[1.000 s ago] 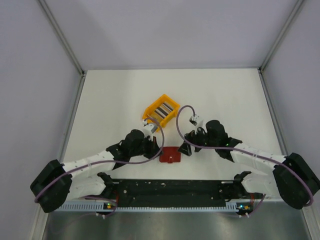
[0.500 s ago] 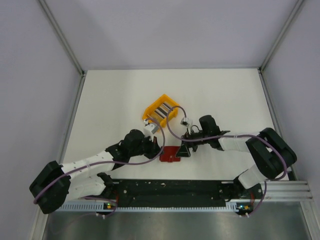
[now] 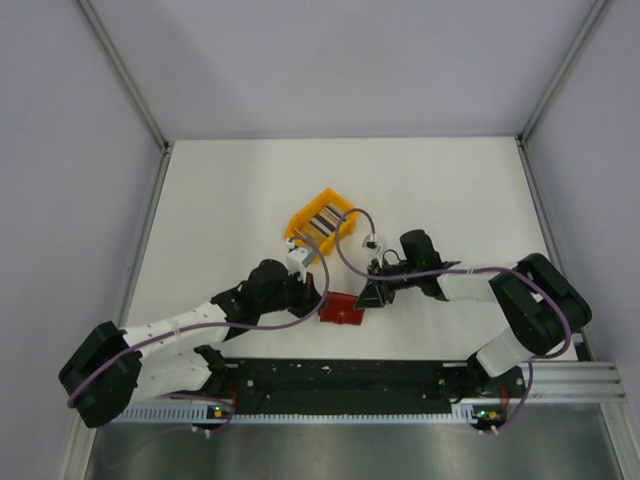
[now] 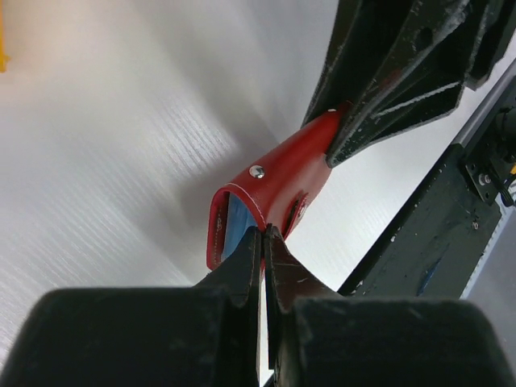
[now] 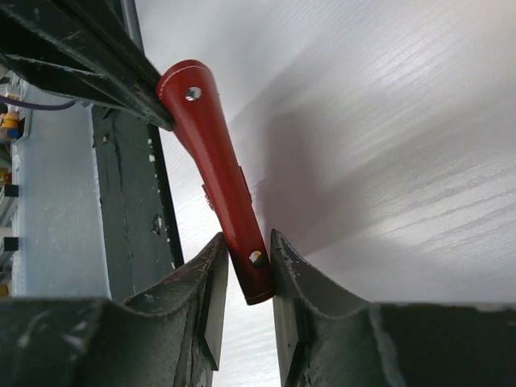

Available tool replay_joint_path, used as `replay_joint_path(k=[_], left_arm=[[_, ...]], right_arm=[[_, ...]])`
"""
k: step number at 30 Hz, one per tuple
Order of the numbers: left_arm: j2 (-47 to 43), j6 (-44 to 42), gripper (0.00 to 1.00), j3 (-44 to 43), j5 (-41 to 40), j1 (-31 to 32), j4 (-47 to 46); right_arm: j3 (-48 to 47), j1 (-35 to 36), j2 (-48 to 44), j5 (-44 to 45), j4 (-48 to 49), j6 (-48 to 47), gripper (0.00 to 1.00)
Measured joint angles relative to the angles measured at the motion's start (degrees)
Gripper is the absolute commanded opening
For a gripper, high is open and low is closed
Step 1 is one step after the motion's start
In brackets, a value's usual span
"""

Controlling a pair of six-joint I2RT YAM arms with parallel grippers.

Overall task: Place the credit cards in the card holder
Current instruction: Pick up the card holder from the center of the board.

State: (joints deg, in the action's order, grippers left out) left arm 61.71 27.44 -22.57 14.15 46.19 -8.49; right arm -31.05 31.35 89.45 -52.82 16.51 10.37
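The dark red card holder (image 3: 343, 310) lies near the table's front edge, between both grippers. My left gripper (image 4: 264, 232) is shut on one thin flap of the card holder (image 4: 282, 173), and a light blue credit card (image 4: 235, 230) shows inside its open mouth. My right gripper (image 5: 248, 242) has closed round the opposite end of the holder (image 5: 211, 153), by a snap stud, with both fingers against it. More credit cards (image 3: 326, 219) stand on edge in a yellow bin behind. In the top view, the left gripper (image 3: 318, 300) and right gripper (image 3: 373, 296) face each other across the holder.
The yellow plastic bin (image 3: 301, 224) sits just behind the grippers. A black rail (image 3: 340, 375) runs along the near edge right under the holder. Purple cables loop over both wrists. Grey walls bound the white table (image 3: 450, 190) on the left, right and back.
The right arm folded in and brought its gripper to the holder's right end, then its jaws narrowed from wide open onto that end. The left gripper stayed shut on the flap.
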Motion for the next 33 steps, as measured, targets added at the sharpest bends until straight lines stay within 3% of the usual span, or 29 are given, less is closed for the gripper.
replay_joint_path(k=[3, 6, 9, 12, 16, 20, 33], left_arm=[[0.0, 0.8, 0.09, 0.0, -0.9, 0.0, 0.1], [0.0, 1.4, 0.30, 0.0, -2.3, 0.0, 0.2], [0.0, 2.4, 0.66, 0.0, -4.0, 0.0, 1.2], [-0.4, 3.0, 0.84, 0.0, -4.9, -0.1, 2.5], [-3.7, 4.4, 0.93, 0.1, -4.5, -1.4, 2.5], [-6.8, 5.1, 0.96, 0.2, -1.4, -3.6, 1.2], [-5.5, 5.4, 0.98, -1.9, 25.5, -12.6, -3.7]], right_arm=[[1.2, 0.0, -2.4, 0.0, -0.7, 0.2, 0.23], [1.5, 0.0, -5.4, 0.0, -1.6, -0.1, 0.15], [1.4, 0.0, -7.9, 0.0, -3.5, -0.7, 0.12], [1.4, 0.0, -9.2, 0.1, -5.5, -0.9, 0.11], [1.4, 0.0, -11.1, 0.0, -8.5, -0.9, 0.10], [1.4, 0.0, -14.0, -1.2, -10.1, -0.5, 0.10], [-5.1, 0.0, -20.3, -9.0, -17.2, 1.1, 0.12]])
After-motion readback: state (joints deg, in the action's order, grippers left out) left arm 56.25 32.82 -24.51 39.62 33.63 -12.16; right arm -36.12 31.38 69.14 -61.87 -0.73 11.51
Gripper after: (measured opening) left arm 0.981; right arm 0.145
